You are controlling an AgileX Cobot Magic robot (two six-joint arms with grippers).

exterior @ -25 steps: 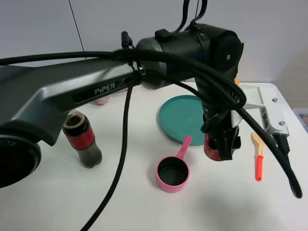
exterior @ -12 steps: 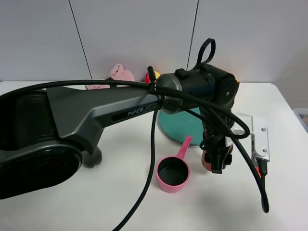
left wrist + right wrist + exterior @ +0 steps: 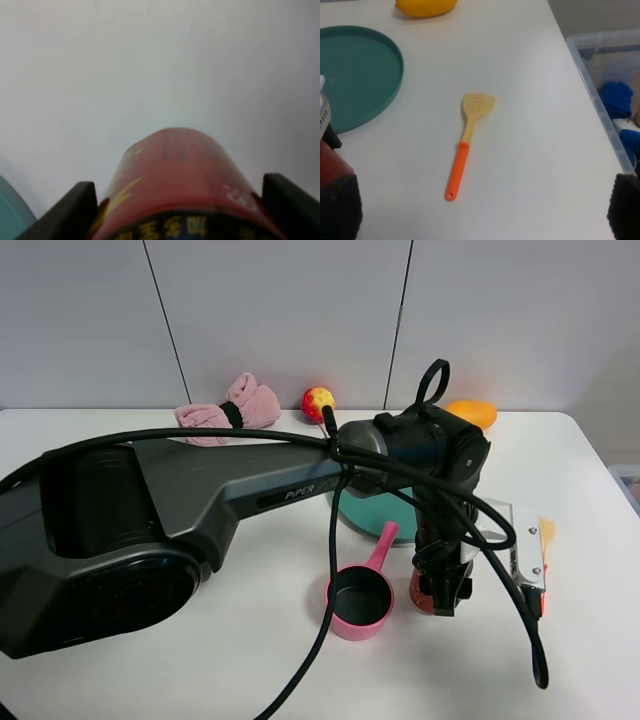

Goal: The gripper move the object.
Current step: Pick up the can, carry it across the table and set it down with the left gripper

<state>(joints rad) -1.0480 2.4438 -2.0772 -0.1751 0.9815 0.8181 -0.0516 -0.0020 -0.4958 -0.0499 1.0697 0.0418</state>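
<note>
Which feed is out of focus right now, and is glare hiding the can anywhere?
Left wrist: soft, the can is too near, its lettering smeared. Right wrist: sharp, the spatula crisp, only the dark fingers at the corners blurred. Exterior high: even light, faint shadows, no glare; the arm hides most of the can.

Bright, even light, soft shadows; the can (image 3: 175,185) is blurred close up.

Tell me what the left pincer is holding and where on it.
The left pincer holds the red can, its two fingers pressing opposite sides of the can's body near the black-banded rim.
</note>
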